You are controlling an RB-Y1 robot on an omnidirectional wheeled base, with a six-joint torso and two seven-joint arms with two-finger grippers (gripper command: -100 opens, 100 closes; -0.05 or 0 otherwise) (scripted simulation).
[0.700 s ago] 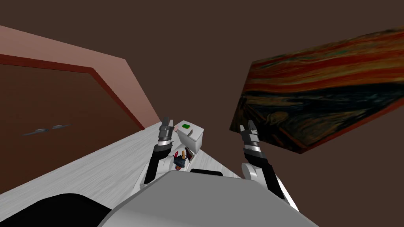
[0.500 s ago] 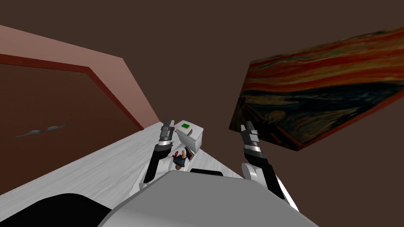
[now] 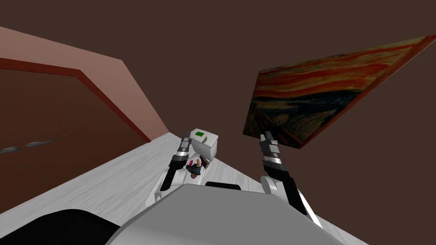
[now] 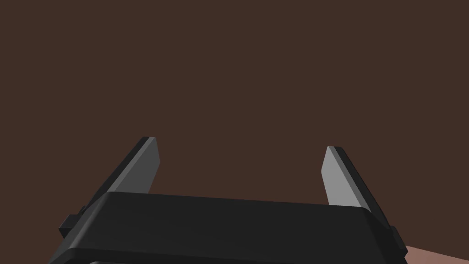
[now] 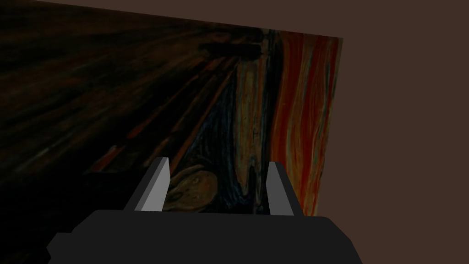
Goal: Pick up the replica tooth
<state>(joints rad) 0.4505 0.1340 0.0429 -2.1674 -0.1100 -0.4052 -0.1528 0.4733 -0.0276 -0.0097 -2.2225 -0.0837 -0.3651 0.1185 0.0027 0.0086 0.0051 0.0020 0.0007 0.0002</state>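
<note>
Pale streaked surface, left gripper wide open, empty, near white box, right gripper open, empty, raised far right

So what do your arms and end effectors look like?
My forearms are black with grey-and-white banded wrists. The left end effector and right end effector each have a dark boxy body and two thin, light grey, blade-like fingers.
</note>
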